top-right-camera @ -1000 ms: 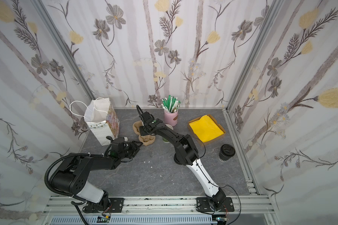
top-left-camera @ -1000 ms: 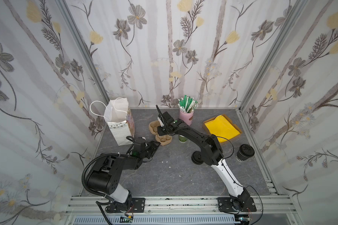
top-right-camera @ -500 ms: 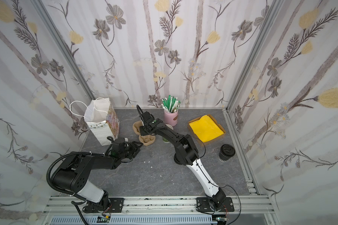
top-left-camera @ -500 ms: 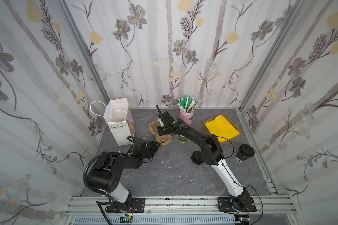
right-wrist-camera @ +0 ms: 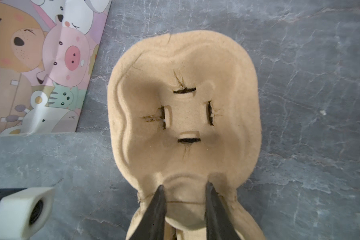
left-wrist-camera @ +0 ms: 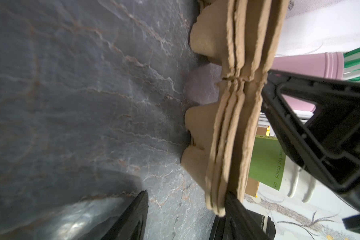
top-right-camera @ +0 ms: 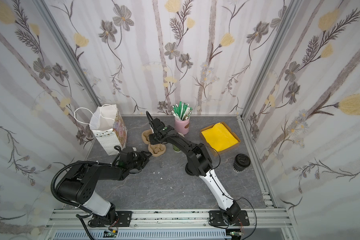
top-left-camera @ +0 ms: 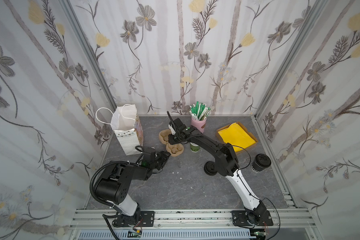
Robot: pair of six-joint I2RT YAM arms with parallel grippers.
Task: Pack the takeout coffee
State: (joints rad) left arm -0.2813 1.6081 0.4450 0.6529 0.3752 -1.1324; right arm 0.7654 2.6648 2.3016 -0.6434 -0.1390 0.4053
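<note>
Little has shifted; the right pincer [right-wrist-camera: 185, 185] has nipped slightly tighter on the waist of the pulp cup carrier [right-wrist-camera: 183, 72]; the left pincer [left-wrist-camera: 186, 192] waits released at its rim; the takeout coffee [top-left-camera: 261, 163] stands untouched on the counter [top-left-camera: 185, 187], well apart from the white bag [top-left-camera: 126, 126]; packing seems hardly begun.

Table items, counted by kind
One white handled bag [top-left-camera: 126, 133], one lidded coffee cup [top-left-camera: 261, 164], one green paper cup [top-left-camera: 194, 148], one pink straw holder [top-left-camera: 199, 124], one tray of yellow napkins [top-left-camera: 218, 134], one stack of pulp cup carriers [top-left-camera: 175, 149], loose black lids [top-left-camera: 208, 167], number unclear.

Front table [top-left-camera: 185, 187] free — carriers [top-left-camera: 176, 150] beside bag [top-left-camera: 129, 137].
</note>
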